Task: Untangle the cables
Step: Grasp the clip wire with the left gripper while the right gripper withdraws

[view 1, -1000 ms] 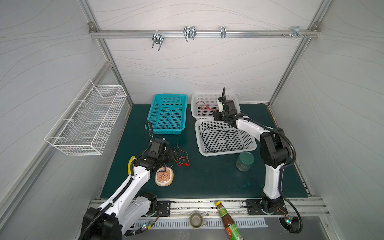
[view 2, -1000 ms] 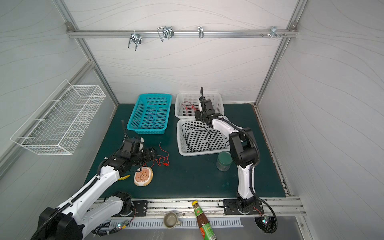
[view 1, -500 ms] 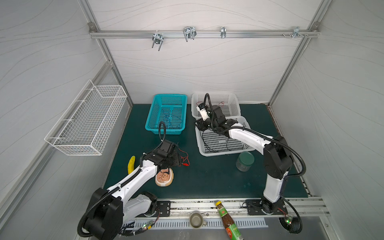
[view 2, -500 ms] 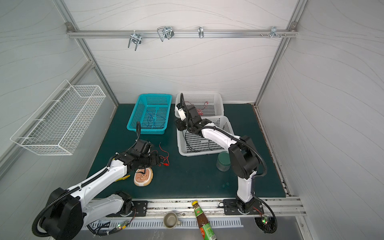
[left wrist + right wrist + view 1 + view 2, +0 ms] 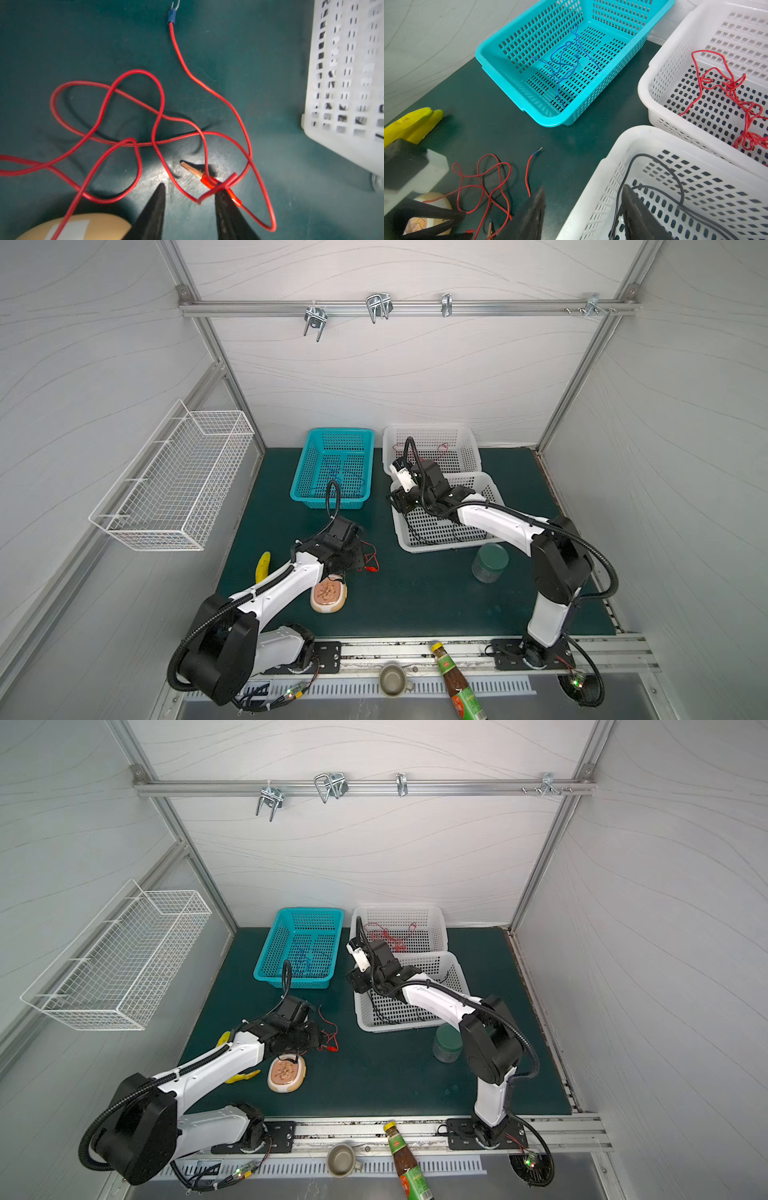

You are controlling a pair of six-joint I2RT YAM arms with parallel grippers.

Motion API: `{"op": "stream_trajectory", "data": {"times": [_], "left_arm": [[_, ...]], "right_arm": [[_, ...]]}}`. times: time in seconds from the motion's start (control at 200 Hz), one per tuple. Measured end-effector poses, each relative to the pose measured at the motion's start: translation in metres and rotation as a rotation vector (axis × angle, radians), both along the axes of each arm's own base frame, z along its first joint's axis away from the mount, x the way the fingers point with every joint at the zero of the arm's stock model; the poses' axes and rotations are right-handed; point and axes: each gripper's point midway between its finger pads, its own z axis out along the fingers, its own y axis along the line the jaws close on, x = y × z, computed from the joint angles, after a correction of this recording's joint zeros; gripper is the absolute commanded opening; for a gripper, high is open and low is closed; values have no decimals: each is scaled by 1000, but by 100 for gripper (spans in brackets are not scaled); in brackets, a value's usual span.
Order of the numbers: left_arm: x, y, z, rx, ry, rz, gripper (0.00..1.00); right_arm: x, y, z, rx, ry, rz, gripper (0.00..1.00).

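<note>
While your left gripper stands half open astride a kink in the red cable on the mat, beside its clip, gripping nothing, close squarely on one strand only; your right gripper hovers open and empty.

The dark green tabletop carries a looped red cable at the left hand's fingertips, a tan round piece and a banana back by its wrist, a turquoise basket beyond it, and, toward the right hand, two white baskets and a green-lidded jar.
</note>
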Motion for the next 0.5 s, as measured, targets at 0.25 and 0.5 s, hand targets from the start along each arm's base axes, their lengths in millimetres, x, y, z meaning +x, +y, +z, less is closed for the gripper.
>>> {"op": "stream_trajectory", "data": {"times": [0.25,0.5], "left_arm": [[6,-6,0,-19,-14,-14,16],[7,-9,0,-26,-20,-25,0]], "right_arm": [[-8,-1,-8,-2,28,3,59],[-12,0,-11,-5,34,9,59]]}}
